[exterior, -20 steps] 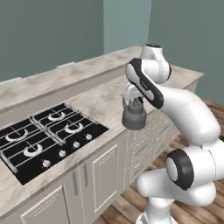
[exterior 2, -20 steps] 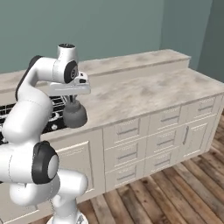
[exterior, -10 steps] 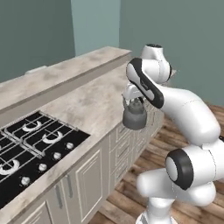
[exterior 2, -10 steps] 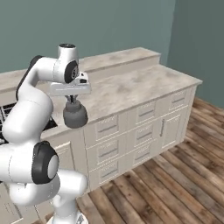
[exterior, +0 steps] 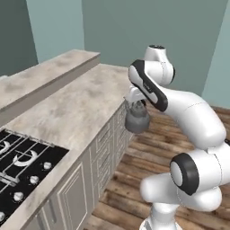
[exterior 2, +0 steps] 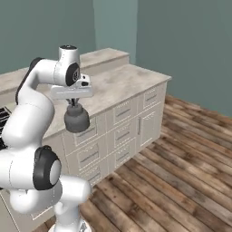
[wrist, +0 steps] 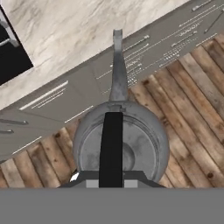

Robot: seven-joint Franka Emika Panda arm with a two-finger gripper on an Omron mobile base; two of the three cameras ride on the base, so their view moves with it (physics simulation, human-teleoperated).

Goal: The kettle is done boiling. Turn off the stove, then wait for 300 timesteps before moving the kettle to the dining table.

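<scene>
Item: kettle [exterior: 136,120], dark grey metal, rounded body, hanging directly under the gripper [exterior: 134,99] with the jaws clenched on its arched handle; it is carried in the air just off the front edge of the desk [exterior: 72,112], over the wooden floor [exterior: 148,152] and clear of both. From the hand camera the kettle [wrist: 120,144] shows from above, its black handle strip running up the middle and its spout pointing toward the cream drawer fronts [wrist: 144,57]. Stove [exterior: 20,173]: black cooktop with grey grates and silver knobs, set in the desk well apart from the kettle, cut off by the picture's left and bottom edges. Dining table [exterior: 40,78]: raised beige slab behind the desk. The kettle's contents cannot be made out.
</scene>
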